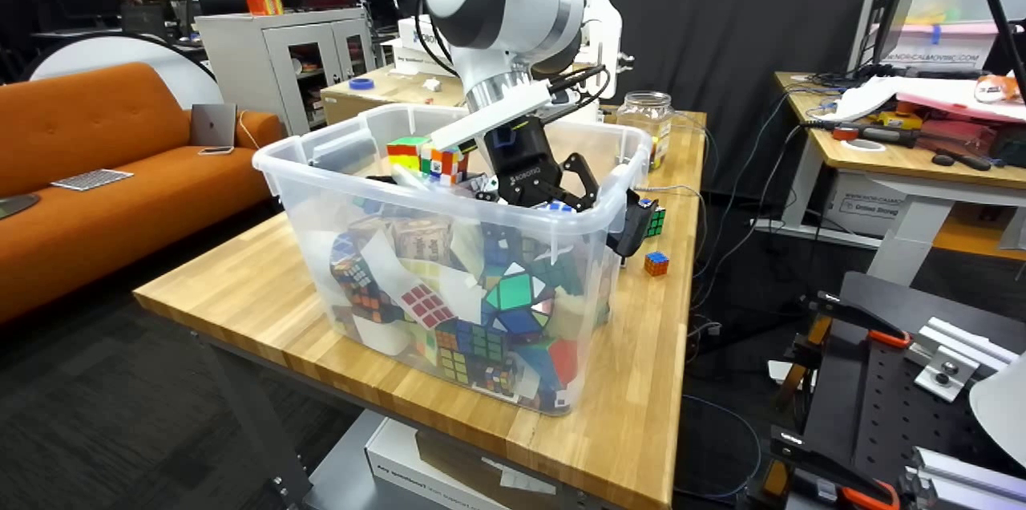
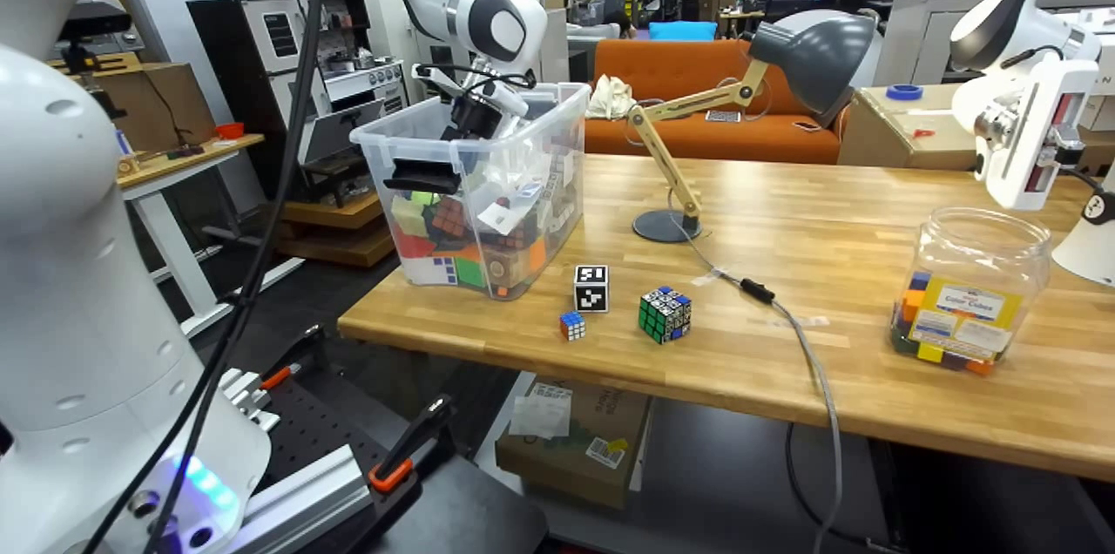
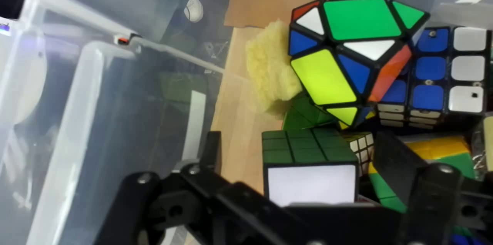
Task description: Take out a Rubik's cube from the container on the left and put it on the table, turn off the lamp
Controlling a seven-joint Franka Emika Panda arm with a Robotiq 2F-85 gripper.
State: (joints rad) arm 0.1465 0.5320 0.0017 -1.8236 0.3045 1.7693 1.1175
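Note:
The container (image 1: 313, 201), a large translucent tub, stands on the wooden table (image 2: 784, 275) and is filled with puzzle cubes. My gripper (image 3: 302, 152) reaches down inside it with its jaws spread wide. Between the fingers (image 3: 398, 166) sits a Rubik's cube (image 3: 308, 145) with a dark green top and a white side; gaps show on both sides, so it is not gripped. Its lower part is hidden behind the gripper. A grey desk lamp (image 2: 810, 53) with a wooden arm stands beside the tub in an exterior view; whether it is lit I cannot tell.
Near the jaws lie a many-sided puzzle (image 3: 346, 50), a blue-and-white cube (image 3: 429, 67) and a yellow sponge-like block (image 3: 271, 64). The tub wall (image 3: 127, 129) rises close to the left finger. On the table sit a marker cube (image 2: 591, 288), a small cube (image 2: 572, 326), a larger cube (image 2: 665, 314) and a jar (image 2: 971, 293).

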